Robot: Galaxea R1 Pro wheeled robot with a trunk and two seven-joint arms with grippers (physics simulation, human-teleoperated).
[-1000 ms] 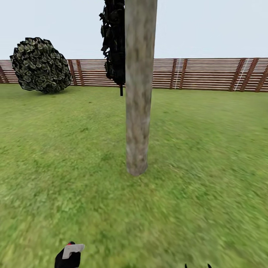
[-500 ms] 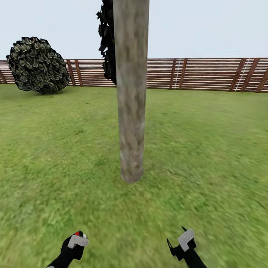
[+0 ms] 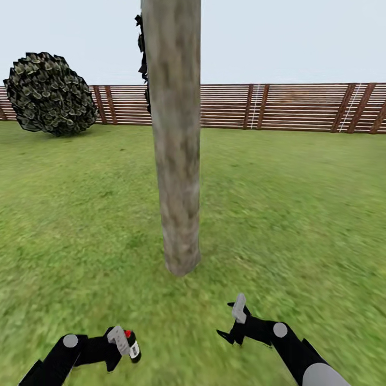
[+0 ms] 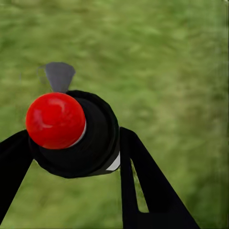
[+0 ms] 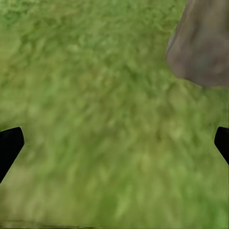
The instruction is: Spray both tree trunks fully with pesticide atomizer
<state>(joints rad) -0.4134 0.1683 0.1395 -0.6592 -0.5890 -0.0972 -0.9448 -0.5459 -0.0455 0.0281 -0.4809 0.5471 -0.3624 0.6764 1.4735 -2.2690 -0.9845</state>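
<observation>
Head view: a mottled tan-grey tree trunk (image 3: 175, 139) stands straight up from the lawn (image 3: 300, 203), just ahead of the robot and a little left of centre. A round dark bush (image 3: 49, 94) sits far back on the left against the brown slatted fence (image 3: 295, 106). Low on the left, the left gripper (image 3: 122, 343) is clamped around the pesticide atomizer (image 3: 132, 346), held above the grass with its red-dotted cap uppermost. Low on the right, the right gripper (image 3: 234, 320) hangs over the grass with its fingers spread and nothing between them.

Left wrist view: the pesticide atomizer (image 4: 78, 136) is seen cap-on, its red dot facing the camera, with the dark fingers (image 4: 143, 186) pressed against its sides and grass behind.

Right wrist view: the two fingertips (image 5: 9, 145) stand wide apart at opposite edges over the grass, and the foot of the tree trunk (image 5: 202, 45) meets the lawn in one corner.
</observation>
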